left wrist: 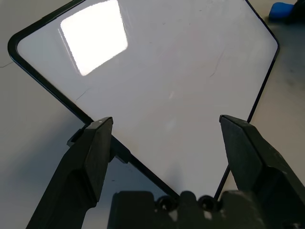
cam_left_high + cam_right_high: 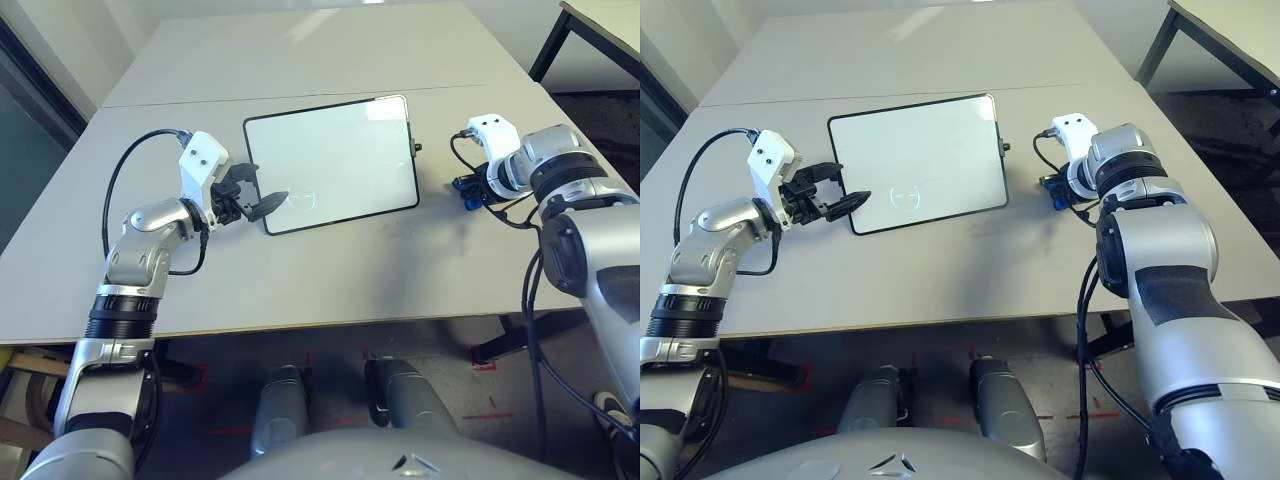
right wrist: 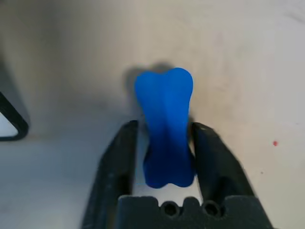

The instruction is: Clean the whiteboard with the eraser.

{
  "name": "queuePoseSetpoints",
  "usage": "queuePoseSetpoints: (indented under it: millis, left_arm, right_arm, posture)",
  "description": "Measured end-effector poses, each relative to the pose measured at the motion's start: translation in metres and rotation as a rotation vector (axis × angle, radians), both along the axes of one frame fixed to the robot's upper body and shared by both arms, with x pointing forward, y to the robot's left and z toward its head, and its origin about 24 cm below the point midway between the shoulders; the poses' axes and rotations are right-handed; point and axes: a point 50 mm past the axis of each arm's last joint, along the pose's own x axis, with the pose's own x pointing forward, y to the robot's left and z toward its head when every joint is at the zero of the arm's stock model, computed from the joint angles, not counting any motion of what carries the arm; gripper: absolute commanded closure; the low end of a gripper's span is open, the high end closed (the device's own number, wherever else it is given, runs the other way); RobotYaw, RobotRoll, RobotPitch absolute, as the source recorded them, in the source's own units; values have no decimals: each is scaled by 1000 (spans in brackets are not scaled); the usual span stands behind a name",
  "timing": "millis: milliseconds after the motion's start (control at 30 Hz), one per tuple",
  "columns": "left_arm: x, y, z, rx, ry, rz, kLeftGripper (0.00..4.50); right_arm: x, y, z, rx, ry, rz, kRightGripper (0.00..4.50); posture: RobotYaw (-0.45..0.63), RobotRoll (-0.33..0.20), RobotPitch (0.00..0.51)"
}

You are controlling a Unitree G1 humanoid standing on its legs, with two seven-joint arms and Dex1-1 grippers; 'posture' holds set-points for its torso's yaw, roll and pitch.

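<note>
Right gripper (image 3: 163, 143) straddles the small bright blue bone-shaped eraser (image 3: 165, 126), fingers flanking its waist; can't tell if clamped or just released. It lies on the grey table (image 2: 330, 270) at 3 o'clock of the glossy black-framed whiteboard (image 2: 335, 160). Left gripper (image 1: 167, 143), jaws apart, sits at the board's 8 o'clock corner, probably to steady it for wiping.

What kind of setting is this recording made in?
Probably an office or lab room set up for robot trials: plain grey tables pushed together, a second desk behind, red tape marks on the floor, and just a whiteboard and eraser laid out.
</note>
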Motion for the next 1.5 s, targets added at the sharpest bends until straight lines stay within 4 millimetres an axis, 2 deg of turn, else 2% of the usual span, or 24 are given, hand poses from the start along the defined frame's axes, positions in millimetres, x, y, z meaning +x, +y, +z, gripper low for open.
queuePoseSetpoints:
  millis: [167,267,400,467,633,733,833,1033,1200,1500]
  left_arm:
    - [-1,4,2,14,5,3,0]
    - [-1,9,7,5,-7,19,0]
    - [-6,19,26,-53,-81,69,0]
    - [-8,27,33,-77,-119,117,0]
    - [-12,52,44,-137,-176,290,0]
    - [-15,75,51,-183,-221,448,0]
    - [-16,90,49,-211,-222,553,0]
    - [-17,110,36,-247,-206,709,0]
    - [-19,123,28,-268,-204,781,0]
    - [-24,142,19,-303,-214,906,0]
  right_arm:
    - [2,-1,3,37,-32,-7,24]
    - [5,-7,11,39,-95,16,24]
    - [19,-21,43,-36,-404,101,24]
    - [19,-26,50,-45,-521,130,24]
    - [9,-45,30,39,-625,79,24]
    - [-2,-65,22,55,-706,3,24]
    - [-11,-83,19,103,-786,-100,24]
    - [-28,-101,4,125,-881,-185,24]
    - [-33,-103,3,126,-939,-176,24]
    - [-34,-89,-7,121,-1004,-139,24]
  posture:
    - [-26,0,84]
    - [-29,0,83]
    - [-29,0,87]
    - [-28,0,90]
    - [-28,0,105]
    - [-22,0,107]
    - [-16,0,106]
    - [-15,0,91]
    - [-14,0,87]
    - [0,0,76]
